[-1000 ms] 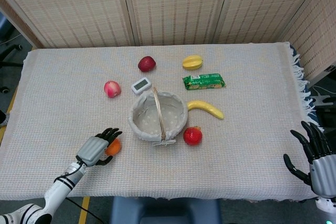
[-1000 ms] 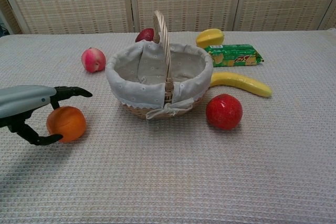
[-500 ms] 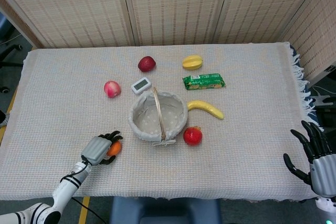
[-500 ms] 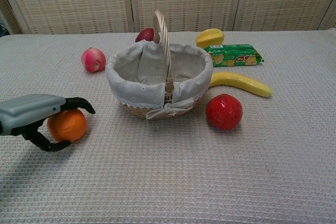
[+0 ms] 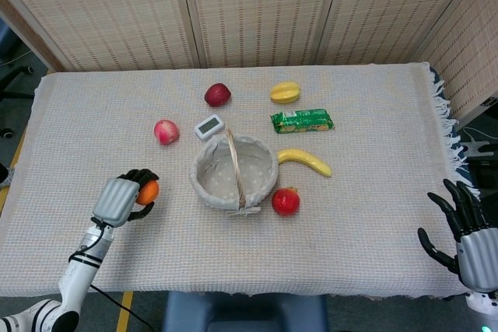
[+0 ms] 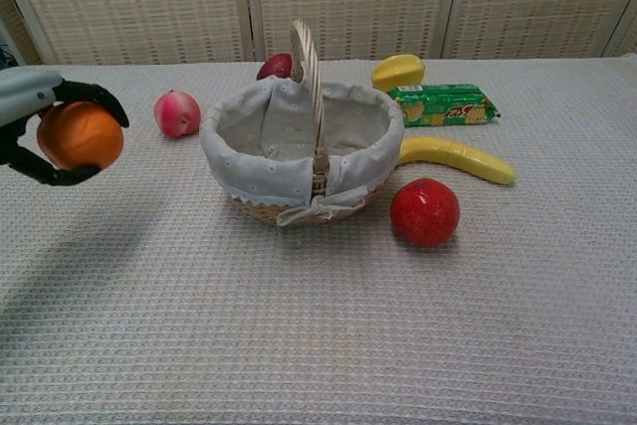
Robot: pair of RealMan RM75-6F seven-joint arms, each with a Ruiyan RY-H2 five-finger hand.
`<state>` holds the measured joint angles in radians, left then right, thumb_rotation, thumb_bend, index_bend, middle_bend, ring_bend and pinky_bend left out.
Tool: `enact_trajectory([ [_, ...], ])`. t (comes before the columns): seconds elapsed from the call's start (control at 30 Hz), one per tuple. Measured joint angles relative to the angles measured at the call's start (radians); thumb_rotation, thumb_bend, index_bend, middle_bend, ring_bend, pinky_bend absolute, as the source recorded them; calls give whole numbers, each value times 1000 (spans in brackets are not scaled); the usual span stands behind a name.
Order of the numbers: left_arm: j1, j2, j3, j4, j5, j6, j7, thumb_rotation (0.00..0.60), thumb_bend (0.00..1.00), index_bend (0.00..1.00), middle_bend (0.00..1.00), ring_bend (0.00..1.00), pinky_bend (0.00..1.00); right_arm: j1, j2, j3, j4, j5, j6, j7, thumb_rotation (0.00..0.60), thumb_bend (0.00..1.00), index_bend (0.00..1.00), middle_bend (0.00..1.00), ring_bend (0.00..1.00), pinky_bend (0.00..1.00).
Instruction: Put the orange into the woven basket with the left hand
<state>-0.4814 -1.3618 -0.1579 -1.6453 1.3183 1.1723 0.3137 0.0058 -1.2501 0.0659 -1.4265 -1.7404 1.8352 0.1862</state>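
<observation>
My left hand (image 5: 119,200) grips the orange (image 5: 148,191), lifted clear of the cloth to the left of the woven basket (image 5: 204,192). In the chest view the orange (image 6: 80,135) sits inside the dark fingers of the left hand (image 6: 28,116), level with the rim of the basket (image 6: 261,171). The basket has a white lining, an upright handle and nothing inside. My right hand (image 5: 465,232) hangs off the table's right edge with its fingers spread and nothing in it.
A pink peach (image 5: 166,131), a small white timer (image 5: 209,126) and a dark red apple (image 5: 217,95) lie behind the basket. A yellow starfruit (image 5: 285,92), a green snack pack (image 5: 302,120), a banana (image 5: 305,161) and a red fruit (image 5: 285,201) lie to its right.
The left hand closed on the orange, lifted it off the cloth and carried it up and slightly left. The right hand stayed put.
</observation>
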Motion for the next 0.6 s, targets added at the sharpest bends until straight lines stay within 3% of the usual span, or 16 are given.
enact_trajectory([
  [0.3,-61,24,-68,-68,16,8,7,600,476,502,389,570,600,2,-2,1,-2,4,-6,-5,600,261,180,34,0,154],
  [0.6,-139,-87,-97,-52,7,-20,10,600,475,503,391,570,601,1,2,2,-4,6,-2,1,600,261,180,34,0,154],
])
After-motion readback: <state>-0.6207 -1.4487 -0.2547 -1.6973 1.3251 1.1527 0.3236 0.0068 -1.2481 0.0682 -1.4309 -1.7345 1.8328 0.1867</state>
